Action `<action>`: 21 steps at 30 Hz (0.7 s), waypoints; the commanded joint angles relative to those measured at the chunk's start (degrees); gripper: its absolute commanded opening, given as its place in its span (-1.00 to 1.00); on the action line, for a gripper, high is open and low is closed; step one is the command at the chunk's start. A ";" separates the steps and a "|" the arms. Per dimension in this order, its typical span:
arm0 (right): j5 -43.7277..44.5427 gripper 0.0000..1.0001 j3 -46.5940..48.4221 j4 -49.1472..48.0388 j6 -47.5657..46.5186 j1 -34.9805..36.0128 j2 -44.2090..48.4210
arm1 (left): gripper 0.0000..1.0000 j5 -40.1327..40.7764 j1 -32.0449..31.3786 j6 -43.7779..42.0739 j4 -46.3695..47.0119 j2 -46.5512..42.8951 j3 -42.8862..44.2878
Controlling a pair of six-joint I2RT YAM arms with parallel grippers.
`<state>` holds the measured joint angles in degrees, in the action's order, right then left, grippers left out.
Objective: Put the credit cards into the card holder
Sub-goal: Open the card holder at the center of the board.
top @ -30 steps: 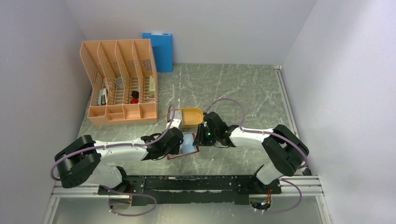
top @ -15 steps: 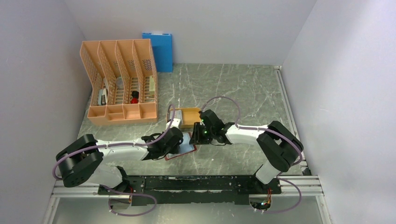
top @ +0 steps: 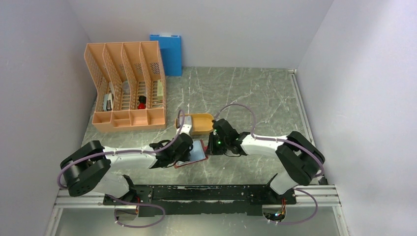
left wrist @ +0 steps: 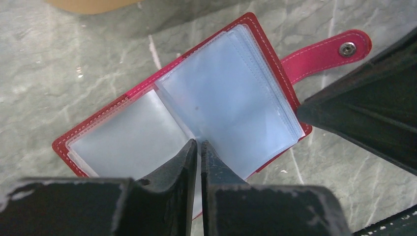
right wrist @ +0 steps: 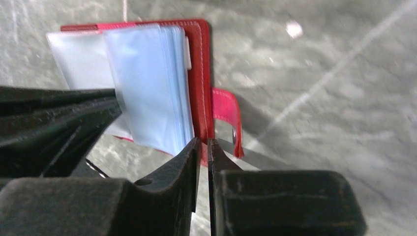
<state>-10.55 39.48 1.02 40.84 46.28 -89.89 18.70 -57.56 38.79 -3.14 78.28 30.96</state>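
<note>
Card holder (left wrist: 221,98) spread open on grey marbled table (top: 255,93), close to the arm bases, red cover underneath, pale blue clear sleeves (left wrist: 128,132) facing up, snap tab (left wrist: 324,51) sticking out from one side. At the fold, left gripper (left wrist: 198,143), jaws drawn together to a thin slit, tips against the sleeves; sleeve pinched or not, cannot tell. At the cover's edge beside the tab, right gripper (right wrist: 203,143), jaws nearly together, clamped on the red rim. Just beyond, orange oval tray (top: 196,121). Farther left, peach file rack (top: 128,88); against the back wall, blue folder (top: 167,51).
</note>
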 commanded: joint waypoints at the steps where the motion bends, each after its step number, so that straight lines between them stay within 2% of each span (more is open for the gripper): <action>1: 2.78 -0.71 -4.23 2.81 0.39 0.39 5.58 | -0.75 -4.67 0.18 -1.69 6.15 2.41 1.21; 6: 5.23 -0.60 -3.57 6.94 0.83 0.22 12.49 | -0.67 -3.57 0.25 -1.43 3.42 1.65 4.36; 9: 7.67 -0.43 0.26 10.05 -0.09 0.12 16.07 | -0.42 -1.48 0.29 -1.28 -1.58 -1.81 6.65; 12: 9.81 -0.14 5.77 11.08 -1.65 -0.20 16.02 | -0.10 1.58 0.26 -0.54 -6.71 -7.07 8.29; 16: 10.46 0.17 13.65 9.57 -3.22 -0.47 10.15 | 0.08 7.89 0.43 1.65 -14.43 -15.58 9.36; 21: 8.54 0.28 21.99 7.02 -2.50 -2.09 -2.83 | 0.12 15.22 0.60 5.42 -21.77 -25.38 7.61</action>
<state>-1.93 57.43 9.19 38.72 45.67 -84.03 25.82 -57.39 40.77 -15.84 58.15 39.03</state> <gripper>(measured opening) 0.630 0.555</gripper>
